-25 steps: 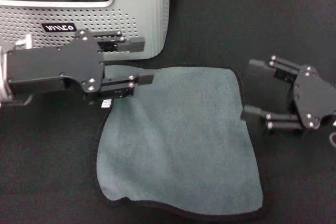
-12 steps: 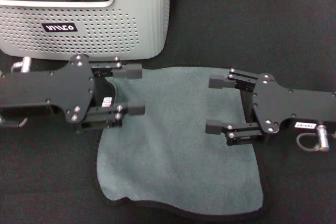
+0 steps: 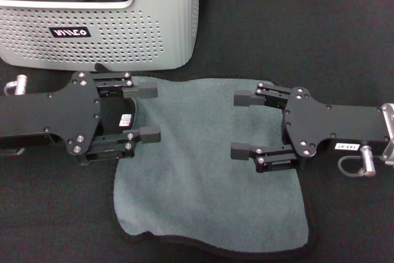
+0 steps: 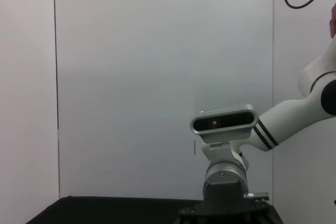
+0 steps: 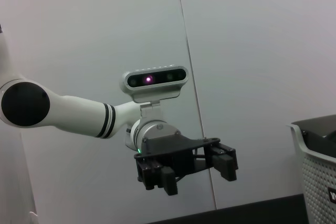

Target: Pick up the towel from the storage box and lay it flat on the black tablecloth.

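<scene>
The towel [image 3: 209,164] is out of the storage box [image 3: 154,23] and lies spread on the black tablecloth [image 3: 295,29], with a few bumps along its near edge. The left gripper [image 3: 145,112] and right gripper [image 3: 243,124] each hang over a far corner, fingers apart and holding nothing. The laying step looks nearly done; next, both probably just lift away.

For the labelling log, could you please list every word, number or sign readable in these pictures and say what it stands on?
White lettering on the black label of the pale grey perforated plastic storage box: too blurred to read surely.
White sticker on the right gripper: characters too small to read.
Small white tag by the left gripper: unreadable.
</scene>
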